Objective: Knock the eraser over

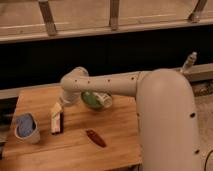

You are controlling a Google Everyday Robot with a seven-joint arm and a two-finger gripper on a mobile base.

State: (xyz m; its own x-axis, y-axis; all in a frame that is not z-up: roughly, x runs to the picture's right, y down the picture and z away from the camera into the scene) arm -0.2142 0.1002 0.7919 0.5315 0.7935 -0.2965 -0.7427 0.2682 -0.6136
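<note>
Claw [56, 109] contact unclear with eraser [58, 123], long axis near-to-far on table [115, 145]

White arm bent downward, gripper [56, 111] over tabletop, height unclear.

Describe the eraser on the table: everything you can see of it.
The eraser is a small rectangular block, pale along its left side with a dark sleeve on the right. It appears to lie lengthwise on the wooden table, between the blue-filled cup and the reddish-brown piece, touching neither. In the picture the gripper is right at its far end; actual contact cannot be told.
</note>
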